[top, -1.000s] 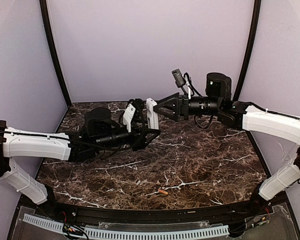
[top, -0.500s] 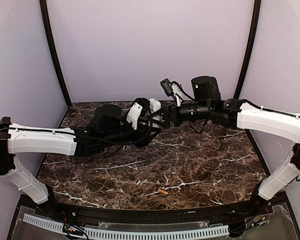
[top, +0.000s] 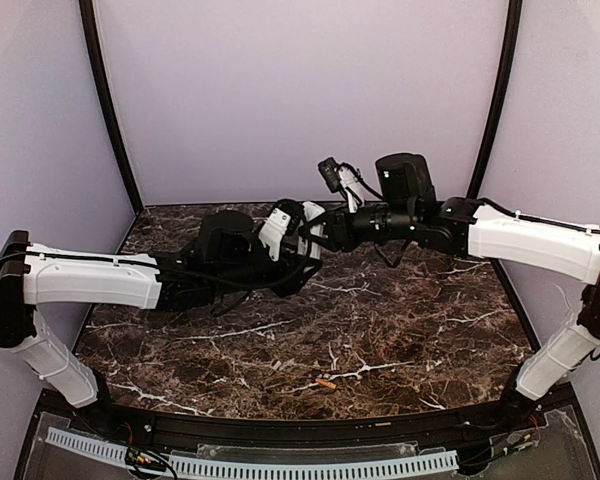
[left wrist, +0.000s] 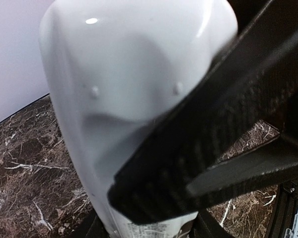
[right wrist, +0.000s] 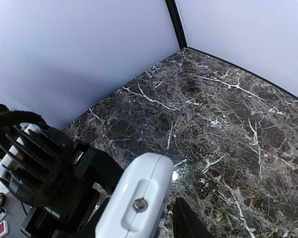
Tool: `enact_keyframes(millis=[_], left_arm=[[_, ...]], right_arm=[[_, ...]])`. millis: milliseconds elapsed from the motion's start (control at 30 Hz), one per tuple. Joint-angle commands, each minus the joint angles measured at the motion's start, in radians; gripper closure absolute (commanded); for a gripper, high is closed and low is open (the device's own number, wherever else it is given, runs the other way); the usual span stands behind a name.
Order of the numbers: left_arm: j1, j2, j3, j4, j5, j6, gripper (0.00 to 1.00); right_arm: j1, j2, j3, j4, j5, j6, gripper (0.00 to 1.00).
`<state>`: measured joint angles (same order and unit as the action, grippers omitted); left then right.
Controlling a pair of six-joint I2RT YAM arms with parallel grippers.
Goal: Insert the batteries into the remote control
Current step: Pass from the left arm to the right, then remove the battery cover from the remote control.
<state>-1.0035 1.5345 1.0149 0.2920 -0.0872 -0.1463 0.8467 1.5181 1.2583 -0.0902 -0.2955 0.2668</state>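
The white remote control (top: 310,218) is held up above the back of the table between both arms. My left gripper (top: 298,234) is shut on its lower end; in the left wrist view the remote control (left wrist: 134,74) fills the frame, its printed label down at my left gripper (left wrist: 153,230). My right gripper (top: 320,228) has closed on its upper part, one black finger (left wrist: 213,129) lying across its face. In the right wrist view the remote control's end (right wrist: 139,198) sits between the right fingers (right wrist: 191,223). One orange battery (top: 326,382) lies on the table near the front.
The dark marble table (top: 400,320) is boxed in by lilac walls on three sides with black corner posts (top: 108,100). A black rail with a white perforated strip (top: 280,465) runs along the near edge. The left arm's black wrist (right wrist: 35,168) sits close by the right gripper.
The right arm has moved left to the remote control and its jaws have narrowed from wide open onto it. The left arm has pushed slightly right, still gripping the remote control.
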Motion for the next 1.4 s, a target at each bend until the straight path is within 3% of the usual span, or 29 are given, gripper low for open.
enact_keyframes(millis=[0,133,267,433,667,1033,1167,1367], left_arm=[[-0.001,-0.007,0.027,-0.002,-0.013,-0.009,0.6],[-0.002,-0.013,0.027,-0.007,-0.003,-0.005,0.55],[-0.001,-0.032,0.018,-0.01,0.004,0.006,0.36],[0.006,-0.101,-0.025,-0.009,0.05,0.043,0.14],[0.023,-0.238,-0.103,-0.045,0.079,0.152,0.05],[-0.017,-0.363,-0.293,0.026,0.084,0.624,0.14],[-0.06,-0.323,-0.284,0.003,0.066,0.794,0.22],[-0.101,-0.238,-0.213,-0.07,0.084,0.88,0.33]], right_arm=[[0.005,-0.003,0.011,0.031,0.034,-0.005,0.65],[0.003,-0.017,0.006,0.033,0.039,-0.012,0.75],[-0.005,-0.03,-0.003,0.037,0.03,-0.01,0.88],[-0.037,-0.07,-0.046,0.07,-0.044,0.012,0.93],[-0.132,-0.096,-0.105,0.105,-0.24,0.094,1.0],[-0.207,-0.056,-0.197,0.111,-0.434,0.225,1.0],[-0.218,-0.022,-0.217,0.11,-0.49,0.235,1.0],[-0.217,0.041,-0.241,0.167,-0.572,0.295,1.0]])
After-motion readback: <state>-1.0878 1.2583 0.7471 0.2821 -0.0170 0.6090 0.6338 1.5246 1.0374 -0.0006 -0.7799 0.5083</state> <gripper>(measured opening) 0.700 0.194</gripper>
